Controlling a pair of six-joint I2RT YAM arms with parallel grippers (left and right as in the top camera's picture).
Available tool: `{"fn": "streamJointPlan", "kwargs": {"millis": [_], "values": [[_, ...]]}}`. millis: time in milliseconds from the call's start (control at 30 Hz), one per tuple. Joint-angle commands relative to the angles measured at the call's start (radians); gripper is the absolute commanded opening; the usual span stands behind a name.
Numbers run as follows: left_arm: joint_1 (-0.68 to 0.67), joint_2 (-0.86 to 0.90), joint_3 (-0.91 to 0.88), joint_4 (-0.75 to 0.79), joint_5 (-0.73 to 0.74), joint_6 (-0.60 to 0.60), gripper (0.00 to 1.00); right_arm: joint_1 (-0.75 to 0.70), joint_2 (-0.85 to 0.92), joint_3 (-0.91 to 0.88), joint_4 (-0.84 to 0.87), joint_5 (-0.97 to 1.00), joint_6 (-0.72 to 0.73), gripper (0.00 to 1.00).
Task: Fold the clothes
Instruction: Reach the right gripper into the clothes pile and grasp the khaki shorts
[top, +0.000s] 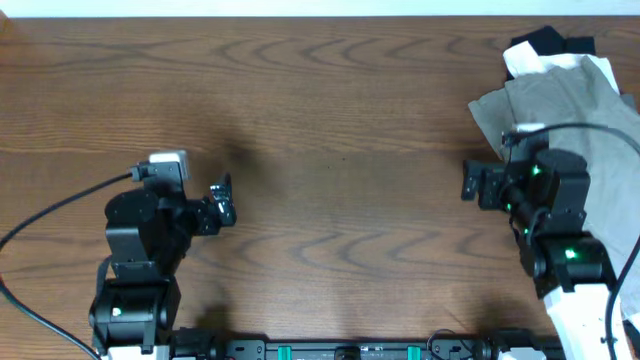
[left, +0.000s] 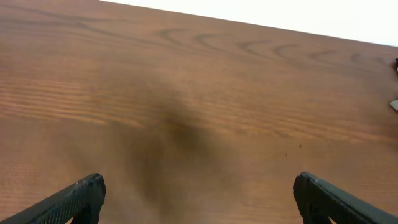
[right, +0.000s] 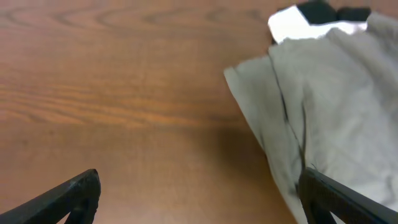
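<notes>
The light khaki-green shorts (top: 565, 100) lie crumpled in a heap at the table's far right, partly under my right arm. They also fill the right side of the right wrist view (right: 336, 99). No button or pocket lining shows. My right gripper (top: 470, 185) is open and empty at the heap's left edge; in the right wrist view (right: 199, 199) its right finger hangs over the cloth and its left finger over bare wood. My left gripper (top: 222, 200) is open and empty over bare table at the left, far from the shorts, as the left wrist view (left: 199, 202) shows.
A white garment (top: 525, 62) and a black garment (top: 545, 42) poke out from under the shorts at the far right corner; both show in the right wrist view, white (right: 292, 25) and black (right: 317, 11). The brown wooden table (top: 340, 150) stretches between the arms.
</notes>
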Motion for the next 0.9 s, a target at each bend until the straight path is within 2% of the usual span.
{"fn": "streamJointPlan", "kwargs": {"millis": [0,167,433,667,867], "values": [[0.000,0.003,0.030,-0.009,0.030,-0.009,0.98,-0.023,0.023,0.037,0.011,0.090,0.031,0.99],[0.000,0.003,0.030,-0.013,0.036,-0.009,0.98,-0.140,0.047,0.038,-0.025,0.363,0.206,0.99],[0.000,0.003,0.030,-0.013,0.036,-0.009,0.98,-0.484,0.105,0.037,-0.209,0.380,0.440,0.99],[0.000,0.003,0.030,-0.013,0.036,-0.009,0.98,-0.711,0.190,0.037,-0.216,0.315,0.449,0.99],[0.000,0.003,0.030,-0.013,0.036,-0.009,0.98,-0.765,0.314,0.028,-0.142,0.253,0.438,0.99]]}}
